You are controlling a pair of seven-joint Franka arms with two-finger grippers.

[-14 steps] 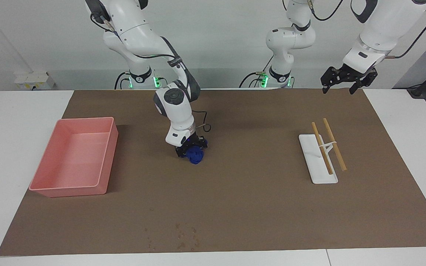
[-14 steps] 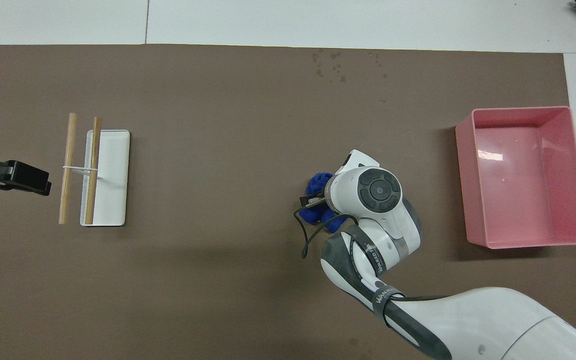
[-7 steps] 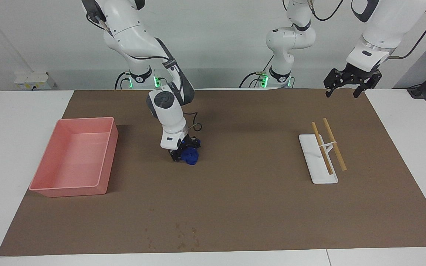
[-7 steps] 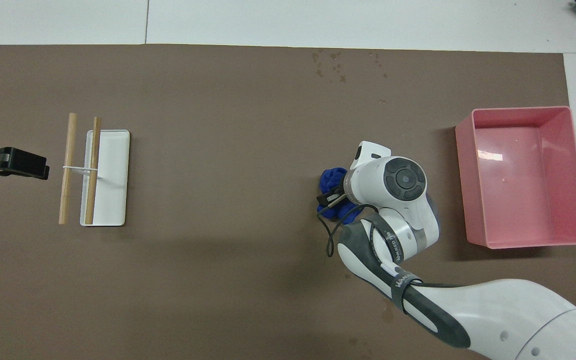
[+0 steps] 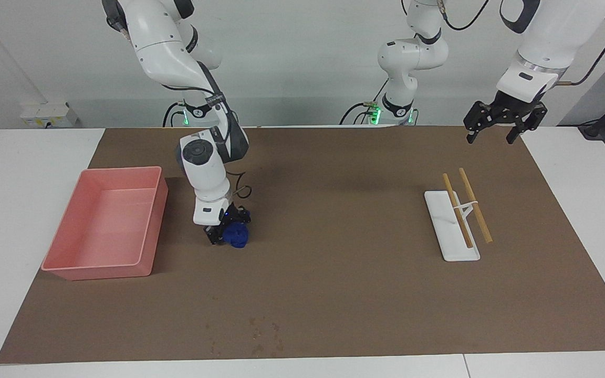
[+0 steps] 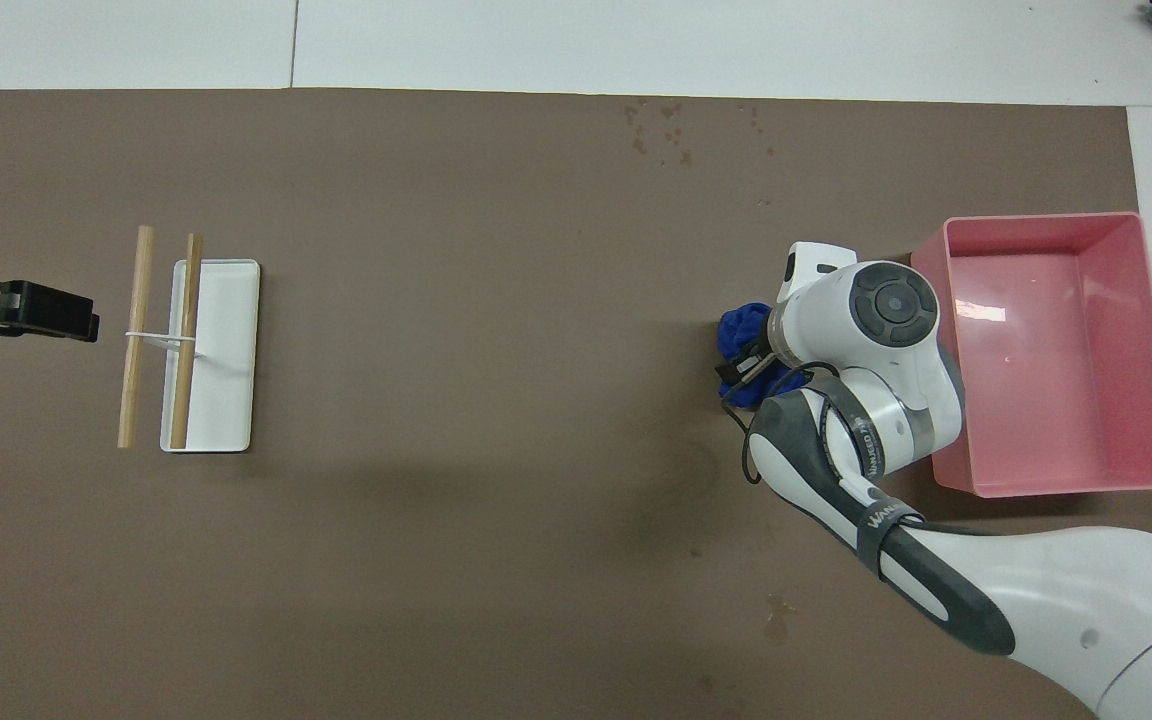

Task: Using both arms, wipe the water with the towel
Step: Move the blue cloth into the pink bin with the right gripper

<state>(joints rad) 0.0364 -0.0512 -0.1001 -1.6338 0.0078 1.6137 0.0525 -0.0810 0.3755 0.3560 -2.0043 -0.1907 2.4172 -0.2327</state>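
The right hand (image 5: 227,232) is low on the brown mat (image 5: 334,294), pinching the blue towel (image 5: 237,234) just beside the pink tray (image 5: 147,231). The left hand (image 5: 501,122) hangs with fingers spread over the mat's edge, near the 2 wooden sticks (image 5: 465,207) on their white stand (image 5: 447,231).

- We can read one piece of lettering only: white capitals on the dark grey band of the glossy white right arm (image 6: 861,440), partly legible as "WANEED".
- We find further white lettering lower on that band, too small to read.
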